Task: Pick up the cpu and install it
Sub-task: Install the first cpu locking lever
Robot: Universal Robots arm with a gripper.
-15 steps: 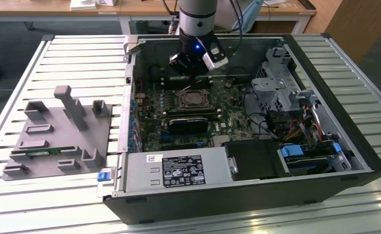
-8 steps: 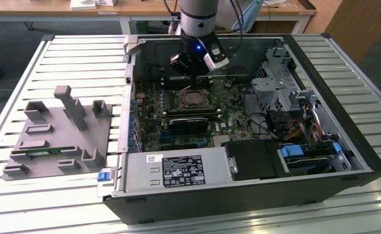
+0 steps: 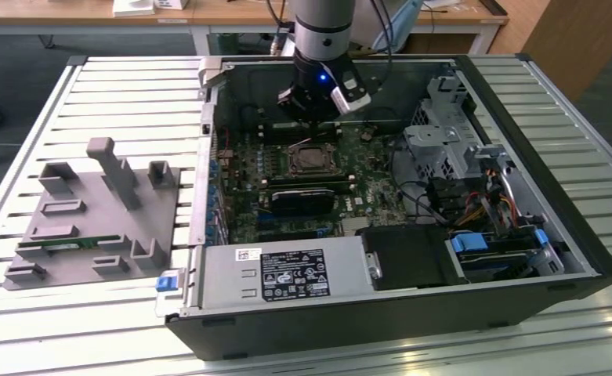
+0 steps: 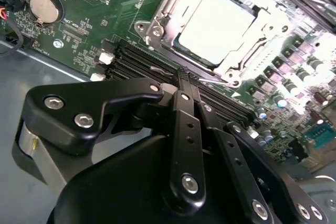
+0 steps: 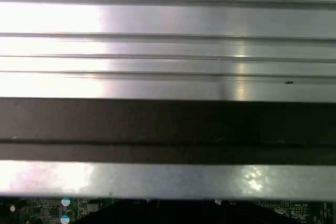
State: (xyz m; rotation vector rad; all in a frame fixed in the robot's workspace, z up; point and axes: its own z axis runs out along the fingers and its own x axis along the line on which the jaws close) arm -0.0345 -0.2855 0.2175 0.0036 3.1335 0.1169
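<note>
1. Silvery-grey, the cpu [image 4: 218,24] sits flat inside the metal frame of the socket [image 4: 157,22] on the green motherboard [image 4: 79,30], as my second wrist view shows; in the exterior view I see it mid-board [image 3: 308,159].
2. I see the gripper [image 4: 184,77] in that wrist view with its black fingers [image 4: 181,108] drawn together to a narrow tip, nothing held between them.
3. That tip hangs just beside the socket's edge, over the dark memory slots [image 4: 136,61].
4. From the exterior view, my arm [image 3: 321,31] reaches down into the open computer case [image 3: 556,235], the gripper [image 3: 316,117] above the board's far side.
5. A grey parts tray [image 3: 96,219] lies on the slatted table [image 3: 34,313], at the exterior view's left, well apart from the case.
</note>
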